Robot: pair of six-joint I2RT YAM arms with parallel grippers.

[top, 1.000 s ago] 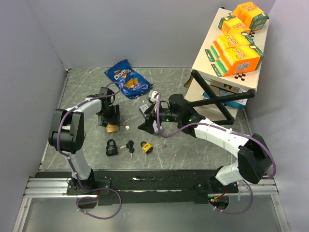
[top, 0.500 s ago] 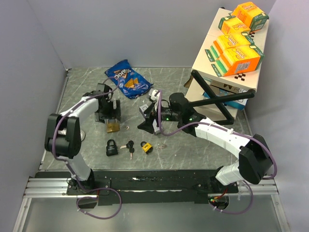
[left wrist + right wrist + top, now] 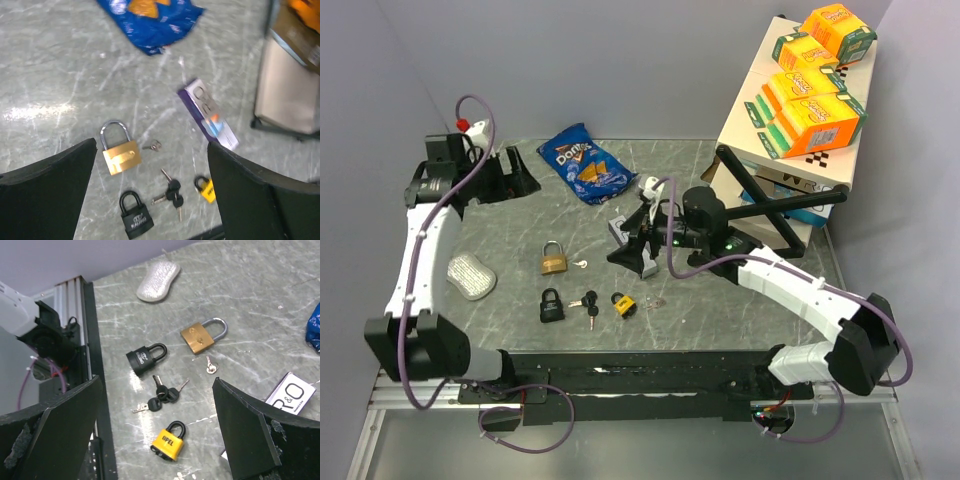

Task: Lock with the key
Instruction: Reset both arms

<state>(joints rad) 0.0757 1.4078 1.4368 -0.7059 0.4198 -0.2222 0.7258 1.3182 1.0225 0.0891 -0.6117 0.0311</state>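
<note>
Left gripper (image 3: pixel 152 142) is up high over the back left of the table (image 3: pixel 720 300), jaws spread wide, nothing between them. Its wrist view looks at a slant down on the brass padlock (image 3: pixel 121 156), which lies flat on the grey surface with its shackle pointing away from the arm bases. A small loose key (image 3: pixel 152 145) lies just beside the padlock's body on the right, not touching it and not in the keyhole.

Right gripper (image 3: pixel 157 379) hangs over the middle of the table, jaws also fully parted and carrying nothing. Nearer the arm bases there is a row: a black padlock (image 3: pixel 551 305), a bunch of black-headed keys (image 3: pixel 588 302), then a yellow padlock (image 3: pixel 623 304), each apart from the next. A grey pad (image 3: pixel 472 276) lies off to the left.

Now the containers. A blue chip bag (image 3: pixel 585 163) lies flat at the back; what is inside cannot be seen. A purple-and-white box (image 3: pixel 207 115) lies flat near the right gripper, closed. On the white cabinet (image 3: pixel 750 115) at the right, several orange-and-green cartons (image 3: pixel 815 125) are stacked, all shut, contents hidden.
</note>
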